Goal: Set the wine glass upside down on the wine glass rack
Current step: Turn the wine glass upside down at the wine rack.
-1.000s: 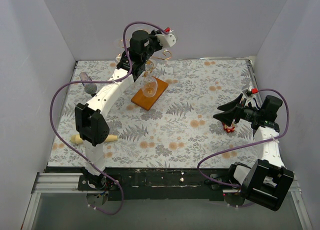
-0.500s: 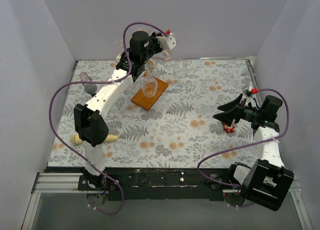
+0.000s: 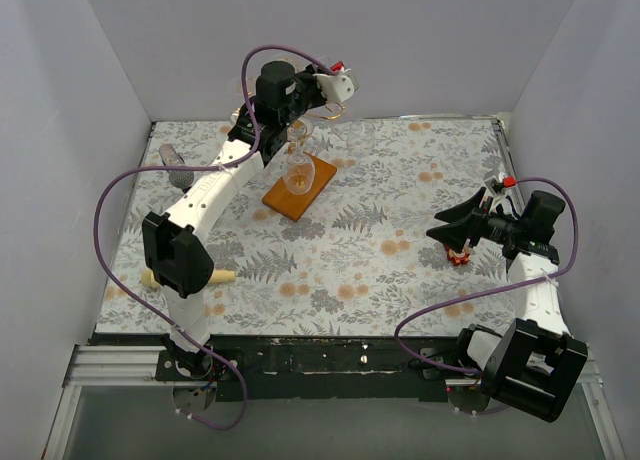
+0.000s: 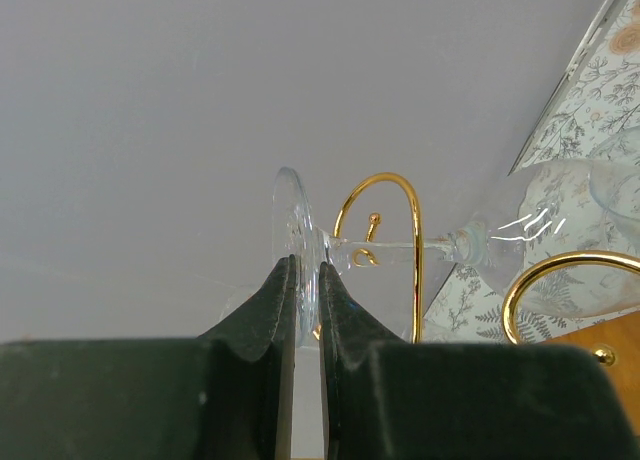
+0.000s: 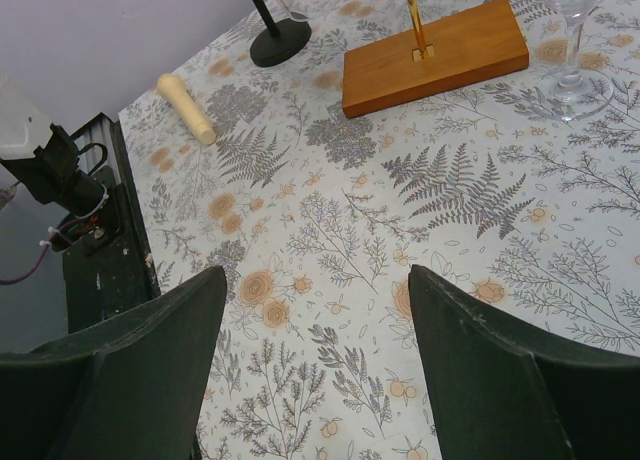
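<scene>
The wine glass (image 4: 292, 212) is clear. My left gripper (image 4: 307, 265) is shut on the rim of its foot, high at the back of the table. Its stem runs sideways through a gold loop of the wine glass rack (image 4: 385, 185), with the bowl beyond to the right. From above, my left gripper (image 3: 312, 102) is at the rack's top and the bowl (image 3: 297, 178) hangs over the rack's orange-brown wooden base (image 3: 285, 198). My right gripper (image 3: 440, 230) is open and empty, far to the right, above the patterned cloth (image 5: 317, 272).
A second clear glass (image 5: 573, 40) stands upright beside the rack's base (image 5: 435, 52). A black round-footed microphone stand (image 5: 280, 42) and a cream cylinder (image 5: 187, 108) lie at the left. A small red object (image 3: 460, 257) sits under my right arm. White walls enclose the table.
My left arm has shifted slightly at the rack's top with the glass still held. My right arm has not moved.
</scene>
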Robot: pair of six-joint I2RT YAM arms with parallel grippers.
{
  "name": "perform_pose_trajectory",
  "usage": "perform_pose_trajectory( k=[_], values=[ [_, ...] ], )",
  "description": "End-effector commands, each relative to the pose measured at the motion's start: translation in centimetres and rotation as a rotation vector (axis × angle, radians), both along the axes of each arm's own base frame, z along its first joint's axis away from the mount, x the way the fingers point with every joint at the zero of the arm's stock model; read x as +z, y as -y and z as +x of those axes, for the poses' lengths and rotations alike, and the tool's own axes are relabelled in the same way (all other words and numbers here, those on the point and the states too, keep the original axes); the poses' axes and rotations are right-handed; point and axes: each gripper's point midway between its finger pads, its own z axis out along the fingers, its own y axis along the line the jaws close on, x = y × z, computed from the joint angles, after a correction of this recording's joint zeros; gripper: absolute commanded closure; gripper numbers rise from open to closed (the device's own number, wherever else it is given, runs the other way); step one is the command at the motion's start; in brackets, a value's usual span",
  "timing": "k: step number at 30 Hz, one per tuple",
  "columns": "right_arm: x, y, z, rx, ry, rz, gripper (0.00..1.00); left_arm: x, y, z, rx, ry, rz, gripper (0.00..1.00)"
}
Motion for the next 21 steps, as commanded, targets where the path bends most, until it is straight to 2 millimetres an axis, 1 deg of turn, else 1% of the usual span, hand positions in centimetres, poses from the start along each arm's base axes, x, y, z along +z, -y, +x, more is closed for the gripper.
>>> perform_pose_trajectory(
  k=[1,8,14,21],
  values=[
    [0.78,-0.05,-0.2,0.022,0.04,0.0,0.19,6.93,-0.56,-2.9,-0.035,0.149,-0.069,1.0],
    [0.82,-0.05,-0.2,0.022,0.039,0.0,0.19,6.94,0.18,-2.66,-0.039,0.161,-0.081,1.0],
    [0.81,-0.05,-0.2,0.023,0.038,0.002,0.19,7.34,0.34,-2.51,-0.041,0.17,-0.102,1.0],
    [0.74,-0.05,-0.18,0.024,0.034,0.004,0.19,7.01,0.29,-1.99,-0.02,0.176,-0.107,1.0]
  ],
)
